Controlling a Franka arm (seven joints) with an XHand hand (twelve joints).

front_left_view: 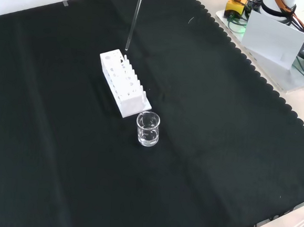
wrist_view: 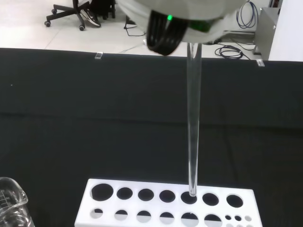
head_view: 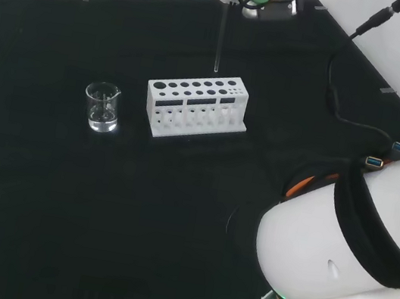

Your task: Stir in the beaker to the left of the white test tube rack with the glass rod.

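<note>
Item: glass rod (wrist_view: 193, 137), clear, thin, upright, hanging below my hand (wrist_view: 180, 19), tip over the white rack (head_view: 195, 106). Beaker (head_view: 102, 107) beside rack. My fingers' grip: cannot tell, cut off.

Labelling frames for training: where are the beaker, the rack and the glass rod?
beaker (head_view: 102, 108): head view, glass wall.
rack (head_view: 195, 86): head view, holed top face.
glass rod (wrist_view: 193, 123): wrist view, mid shaft.
</note>
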